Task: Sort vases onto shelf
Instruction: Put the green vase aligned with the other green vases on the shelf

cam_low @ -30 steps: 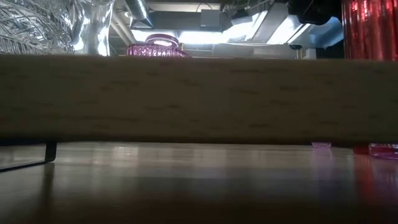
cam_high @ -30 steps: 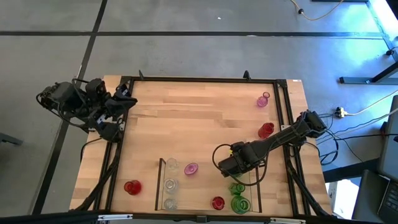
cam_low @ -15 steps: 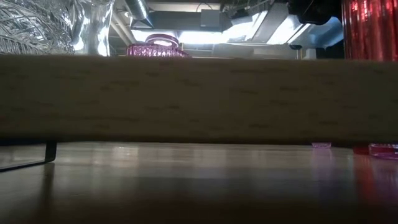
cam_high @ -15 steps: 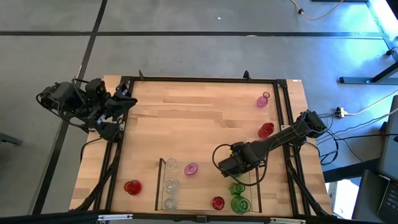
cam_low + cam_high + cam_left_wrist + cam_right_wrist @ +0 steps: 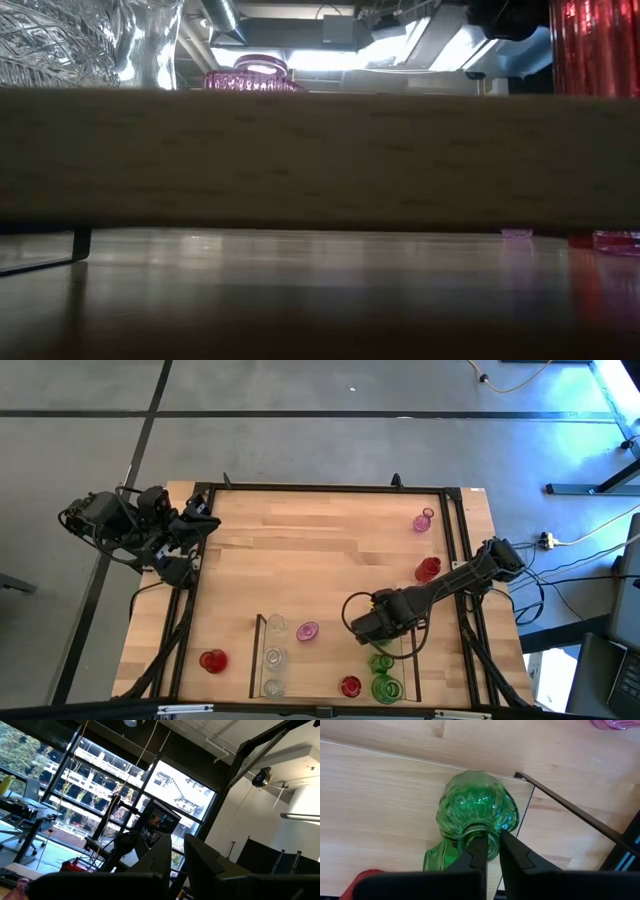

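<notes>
My right gripper (image 5: 372, 632) (image 5: 491, 851) points down over the shelf's (image 5: 258, 655) right column, shut on a green vase (image 5: 381, 661) (image 5: 477, 817) standing on the shelf floor. A second green vase (image 5: 385, 686) stands just nearer. Three clear vases (image 5: 274, 657) fill the left column, and a red vase (image 5: 350, 686) stands in the shelf. Loose on the table are a pink vase (image 5: 307, 631), a red one (image 5: 212, 661) and another red; another pink (image 5: 424, 520) stands in the shelf. My left gripper (image 5: 200, 525) (image 5: 178, 852) waits at the far left, raised, slightly open and holding nothing. My right gripper holds the green vase by the rim of its narrow neck (image 5: 496, 839). One finger (image 5: 479, 851) sits over the mouth and the other (image 5: 515, 852) outside, with the rim wall between them. The fingers come from above, pointing down. The vase stands upright on the shelf floor.
The shelf's thin dark right edge (image 5: 570, 810) runs close beside the green vase. A black frame (image 5: 455, 560) borders the tabletop. In the low view a wooden board (image 5: 320, 160) blocks most of the table; a clear (image 5: 60, 45), a pink (image 5: 255, 75) and a red vase (image 5: 590, 45) show above it.
</notes>
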Robot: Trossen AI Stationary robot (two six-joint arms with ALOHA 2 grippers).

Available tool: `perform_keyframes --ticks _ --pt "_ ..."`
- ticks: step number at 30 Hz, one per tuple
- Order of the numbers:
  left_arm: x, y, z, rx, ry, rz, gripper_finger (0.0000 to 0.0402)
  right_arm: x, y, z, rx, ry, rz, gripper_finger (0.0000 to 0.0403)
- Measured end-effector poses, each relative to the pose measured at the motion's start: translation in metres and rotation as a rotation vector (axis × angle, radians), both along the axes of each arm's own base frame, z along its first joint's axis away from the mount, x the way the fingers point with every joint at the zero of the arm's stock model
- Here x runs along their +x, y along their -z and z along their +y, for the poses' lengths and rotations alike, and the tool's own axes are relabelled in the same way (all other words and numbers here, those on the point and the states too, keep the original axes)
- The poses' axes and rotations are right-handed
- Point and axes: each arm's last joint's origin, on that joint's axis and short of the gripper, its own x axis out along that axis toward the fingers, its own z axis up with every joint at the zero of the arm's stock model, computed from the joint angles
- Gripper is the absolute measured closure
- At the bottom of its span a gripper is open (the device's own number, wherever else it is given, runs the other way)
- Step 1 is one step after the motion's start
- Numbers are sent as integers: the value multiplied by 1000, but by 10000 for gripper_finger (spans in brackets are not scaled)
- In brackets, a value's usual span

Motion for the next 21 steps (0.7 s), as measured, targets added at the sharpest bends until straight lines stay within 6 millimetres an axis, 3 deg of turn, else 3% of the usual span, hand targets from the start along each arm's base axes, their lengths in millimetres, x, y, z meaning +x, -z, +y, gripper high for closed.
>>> perform_keyframes --ticks 10,21 --pt "0 0 0 0 0 0 357 -4 -4 -3 -30 11 -6 314" --pt "0 0 0 0 0 0 357 -9 -16 -5 -3 12 -40 314"
